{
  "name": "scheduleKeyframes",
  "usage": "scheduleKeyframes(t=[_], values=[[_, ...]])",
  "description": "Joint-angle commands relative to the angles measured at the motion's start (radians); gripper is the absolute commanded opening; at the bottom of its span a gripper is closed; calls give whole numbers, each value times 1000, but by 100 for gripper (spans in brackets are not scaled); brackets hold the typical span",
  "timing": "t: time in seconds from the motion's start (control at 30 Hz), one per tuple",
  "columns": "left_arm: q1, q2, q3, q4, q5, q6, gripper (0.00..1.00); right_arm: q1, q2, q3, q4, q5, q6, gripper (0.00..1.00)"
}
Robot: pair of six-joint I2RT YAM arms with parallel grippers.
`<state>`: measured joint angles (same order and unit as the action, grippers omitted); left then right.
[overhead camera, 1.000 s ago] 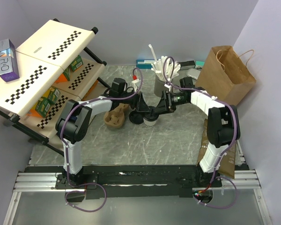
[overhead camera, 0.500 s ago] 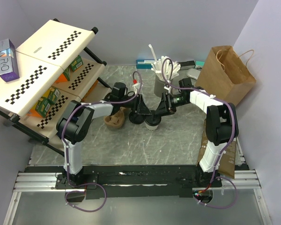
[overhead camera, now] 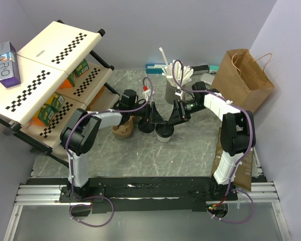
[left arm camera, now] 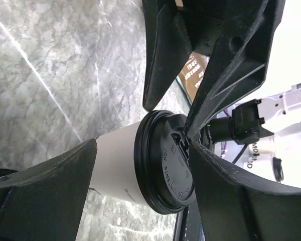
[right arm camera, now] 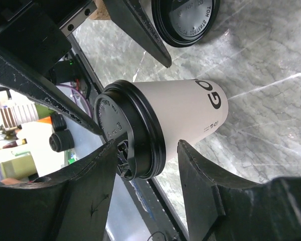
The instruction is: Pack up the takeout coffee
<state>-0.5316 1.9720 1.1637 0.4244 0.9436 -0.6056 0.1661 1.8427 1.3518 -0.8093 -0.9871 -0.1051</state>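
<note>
Top external shows both arms meeting at mid-bench (overhead camera: 140,155), where the small white paper cup (overhead camera: 164,132) stands upright with its black lid (left arm camera: 166,165) already seated on the rim. It sits just right of the brown pulp carrier (overhead camera: 123,129) and well apart from the paper bag (overhead camera: 243,80). In the left wrist view the left end effector (left arm camera: 143,145) is spread wide, its fingers bracketing the cup from base to lid. I cannot tell whether either finger presses on it. The right end effector (right arm camera: 148,143) is only about half open around the lidded top, and nothing is clamped in it. A second loose lid (right arm camera: 185,20) lies flat on the bench just beside the cup. The step in hand looks like the end of capping, perhaps checking the lid's seat. Next, one end effector probably has to close on the cup wall below the lid rim while the other backs clear. The cup then needs carrying level, since squeezing the thin paper wall or tilting it could pop the lid.
</note>
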Motion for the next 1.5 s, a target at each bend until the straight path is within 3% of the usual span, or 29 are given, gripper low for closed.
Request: scheduleKeyframes(t=[0.0, 0.47, 1.03, 1.47], values=[[1, -81, 27, -58, -38, 61, 80, 3, -8, 49, -45, 7, -47, 58], [33, -88, -44, -121, -42, 87, 78, 4, 29, 59, -14, -7, -25, 57], [59, -15, -87, -56, -22, 82, 72, 16, 52, 29, 12, 5, 2, 55], [62, 42, -104, -47, -52, 102, 68, 19, 52, -37, 13, 111, 28, 50]])
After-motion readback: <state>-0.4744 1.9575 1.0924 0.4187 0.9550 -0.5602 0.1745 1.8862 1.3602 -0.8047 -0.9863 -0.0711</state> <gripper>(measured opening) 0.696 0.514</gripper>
